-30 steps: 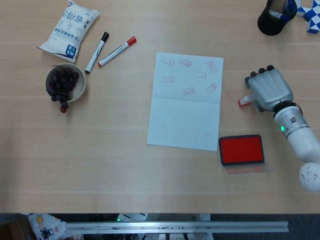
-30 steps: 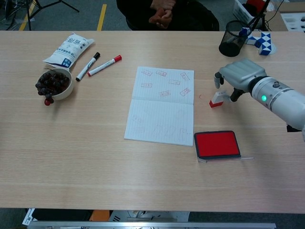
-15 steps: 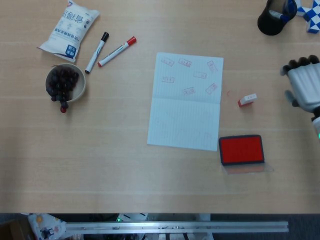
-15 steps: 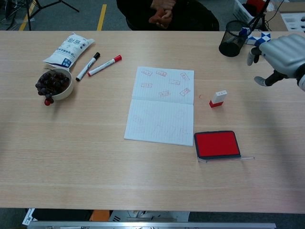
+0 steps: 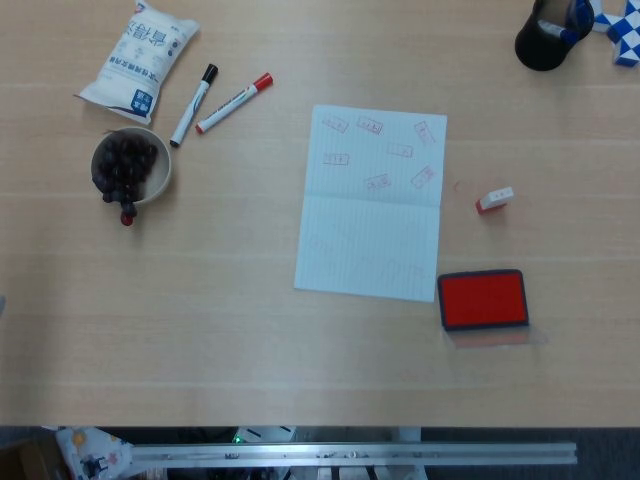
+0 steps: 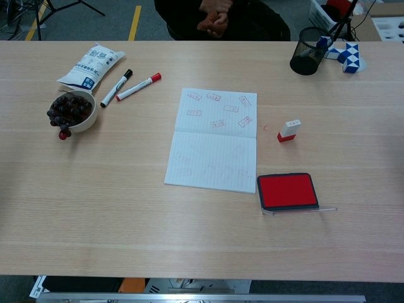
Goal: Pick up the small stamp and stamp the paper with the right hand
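Note:
The small white stamp with a red base (image 5: 494, 200) (image 6: 288, 131) stands alone on the table, just right of the paper's upper half. The white sheet of paper (image 5: 371, 204) (image 6: 214, 140) lies flat at the table's middle, with several red stamp marks on its upper half. A red ink pad (image 5: 483, 299) (image 6: 287, 191) sits in front of the stamp, at the paper's lower right corner. Neither hand shows in either view.
A bowl of dark grapes (image 5: 130, 166) (image 6: 71, 111), two markers (image 5: 233, 103) (image 6: 137, 87) and a white packet (image 5: 139, 52) (image 6: 91, 65) lie at the far left. A black mesh pen cup (image 5: 546, 34) (image 6: 307, 52) and a blue-white puzzle toy (image 6: 346, 55) stand at the back right.
The right hand let go of the stamp, drew away to the right and left both views. The stamp stays where it was set down.

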